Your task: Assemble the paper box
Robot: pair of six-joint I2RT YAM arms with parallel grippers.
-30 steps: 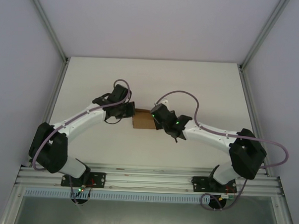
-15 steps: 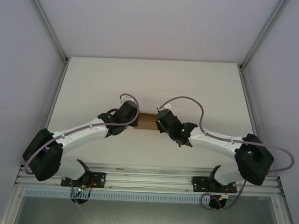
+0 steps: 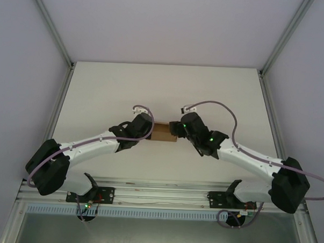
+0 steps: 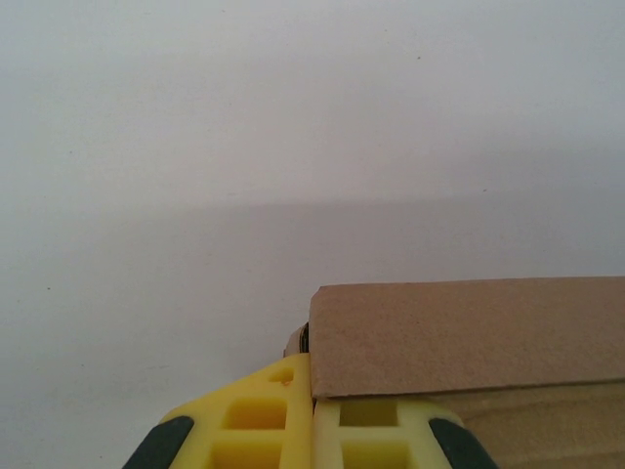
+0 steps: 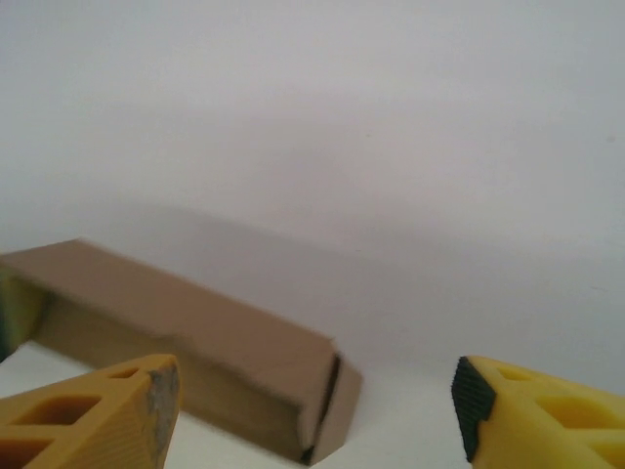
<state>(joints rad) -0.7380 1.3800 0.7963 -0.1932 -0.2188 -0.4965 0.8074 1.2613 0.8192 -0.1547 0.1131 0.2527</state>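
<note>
The paper box is a brown kraft piece folded into a low closed shape, held above mid-table between the two arms. My left gripper is shut on its left end; in the left wrist view the yellow fingers meet tightly with the box's panel edge pinched between them. My right gripper stands open at the box's right end. In the right wrist view the box lies ahead of the left finger, its end flap slightly ajar, and the jaws are spread wide and touch nothing.
The white table stretches behind and to both sides of the box. Metal frame posts run along its left and right edges. The arms' bases and a rail sit at the near edge.
The right gripper has opened and let go of the box's right end, drawing slightly right. The right gripper has risen a little, the left has stayed at about the same height, and the box still looks about as wide from above.
</note>
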